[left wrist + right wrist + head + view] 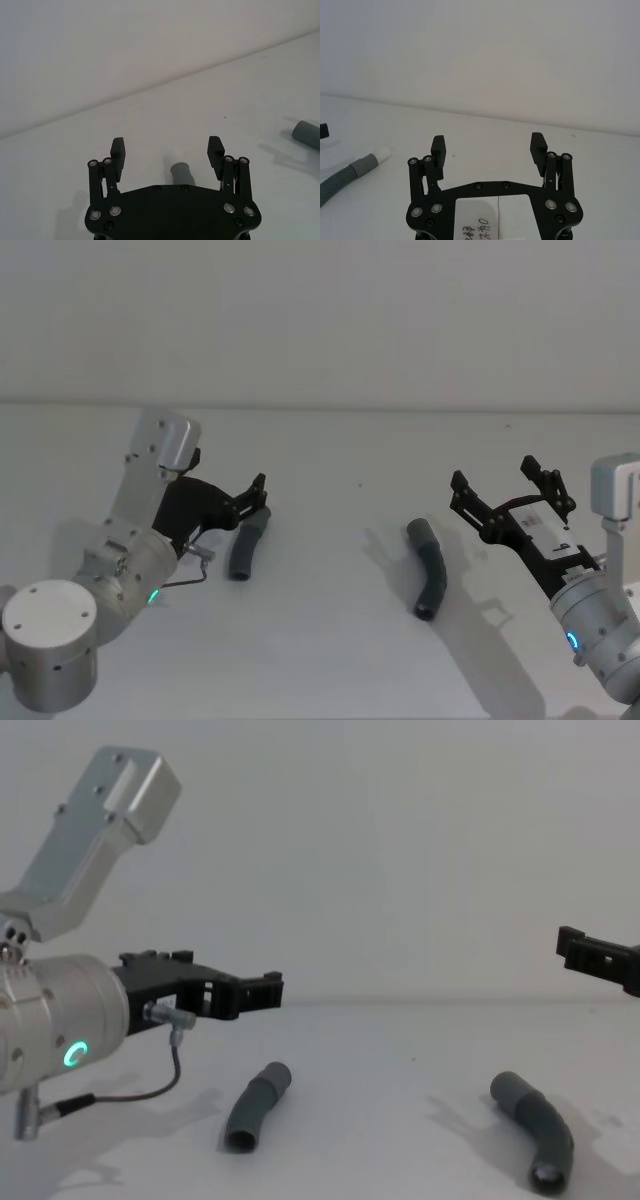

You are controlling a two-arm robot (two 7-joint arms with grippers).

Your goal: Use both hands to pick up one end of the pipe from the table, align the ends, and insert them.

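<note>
White matt table point(330, 660) runs back to a plain pale wall. Both pipe pieces lie flat on the table, neither one gripped.

Taking the left piece point(247, 545) as the mark: it is dark grey and slightly bent, and one open end faces the robot in the chest view point(257, 1108). The left gripper point(255, 500) hangs over its far end with its fingers spread wide. The chest view shows this gripper point(272, 990) raised above the piece and not touching it. In the left wrist view the piece's smooth grey collar point(181, 174) shows between the spread fingers point(118, 147).

The right piece point(429, 568) lies well to the right of the left piece, apart from it and more strongly bent. One of its ends shows at the edge of the left wrist view point(307, 134).

The right gripper point(493, 472) is farther right again, beyond the right piece and lifted off the table. Its fingers are wide open around nothing. In the right wrist view point(488, 145) a ribbed grey piece point(342, 176) with a pale tip point(384, 152) lies off to one side of the open fingers. I cannot tell which piece that is.
</note>
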